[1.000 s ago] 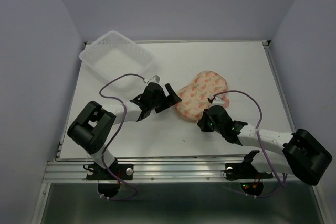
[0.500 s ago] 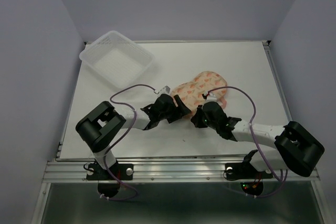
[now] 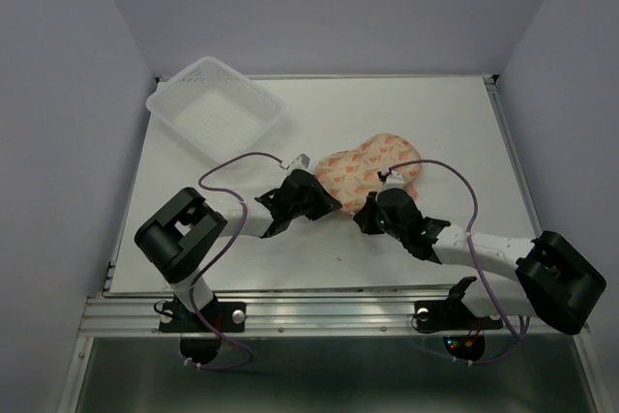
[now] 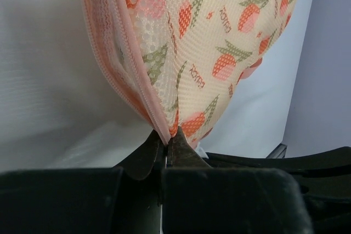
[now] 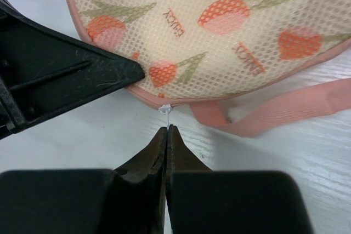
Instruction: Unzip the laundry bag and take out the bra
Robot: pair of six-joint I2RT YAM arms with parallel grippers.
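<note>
I hold my left gripper (image 4: 165, 141) jaws clamped on the laundry bag (image 4: 219, 36) rim as an anchor, with my right gripper (image 5: 166, 132) jaws pressed together at the zipper pull (image 5: 164, 109).

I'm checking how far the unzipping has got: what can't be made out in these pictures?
Bra: in no view; mesh of the laundry bag hides its contents.
White tag: right wrist view, too small to tell whether the right fingers pinch it.
Bag's near rim: top view, covered by the left arm and right arm, so any opening is hidden.

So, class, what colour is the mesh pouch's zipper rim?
Pink zipper rim; clearest in left wrist view.
</note>
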